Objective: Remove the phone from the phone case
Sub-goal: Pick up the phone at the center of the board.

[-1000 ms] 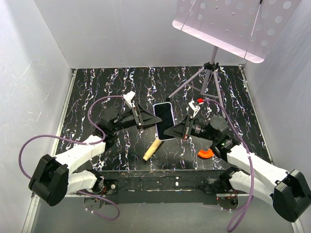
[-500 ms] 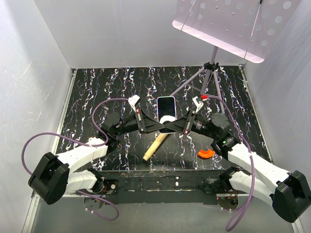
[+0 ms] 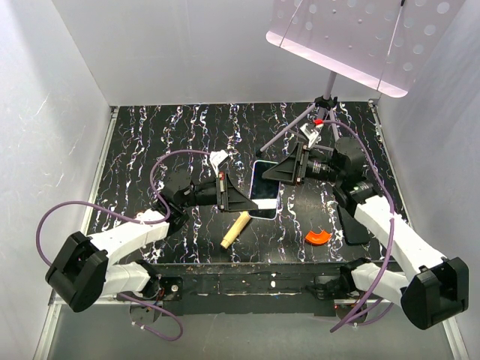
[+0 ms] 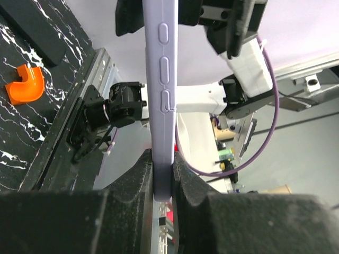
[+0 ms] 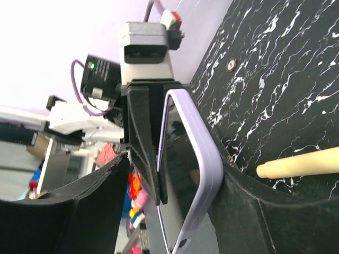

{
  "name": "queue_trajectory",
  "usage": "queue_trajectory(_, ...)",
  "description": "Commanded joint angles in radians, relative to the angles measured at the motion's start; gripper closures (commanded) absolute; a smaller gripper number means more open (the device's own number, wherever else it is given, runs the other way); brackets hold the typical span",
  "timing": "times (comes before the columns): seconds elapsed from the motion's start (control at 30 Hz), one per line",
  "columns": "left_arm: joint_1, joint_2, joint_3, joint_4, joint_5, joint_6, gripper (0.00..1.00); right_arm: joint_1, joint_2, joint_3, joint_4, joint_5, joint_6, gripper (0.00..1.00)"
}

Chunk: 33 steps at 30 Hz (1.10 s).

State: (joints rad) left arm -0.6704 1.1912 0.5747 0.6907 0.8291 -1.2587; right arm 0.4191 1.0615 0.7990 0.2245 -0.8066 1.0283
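Separating the two parts is the step in hand, and no separation shows. The phone (image 5: 179,174) sits fully inside the phone case (image 4: 159,79), with the lavender rim unbroken round the glass. The assembly is held in the air over the middle of the table (image 3: 150,135), well apart from every edge.

The left gripper (image 4: 161,166) is clamped across the thickness of one end, pads on the screen and the back. The right gripper (image 3: 281,171) has its jaws straddling the opposite end. One finger (image 5: 238,206) lies against the case back and a gap shows on the screen side, so a firm hold cannot be confirmed.

Judgement: the left clamp pins the phone at its end, so release should begin at the right's end. The rim there should be peeled off the glass, one corner first, with slow pressure. The risk is the glossy slab slipping out and dropping.
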Motion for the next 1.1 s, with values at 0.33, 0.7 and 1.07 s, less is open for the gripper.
queue_trajectory(0.33, -0.001, -0.015, 0.166, -0.191, 0.151, 0.191, 1.0, 0.0, 0.035, 0.146, -0.165, -0.256, -0.221, 0.53)
queue_trajectory(0.7, -0.001, -0.062, 0.244, -0.459, 0.15, 0.352, 0.97, -0.002, 0.058, 0.048, 0.252, -0.264, 0.074, 0.99)
queue_trajectory(1.07, -0.003, -0.179, 0.146, -0.408, 0.077, 0.277, 0.64, -0.029, -0.023, -0.027, 0.384, -0.154, 0.196, 0.99)
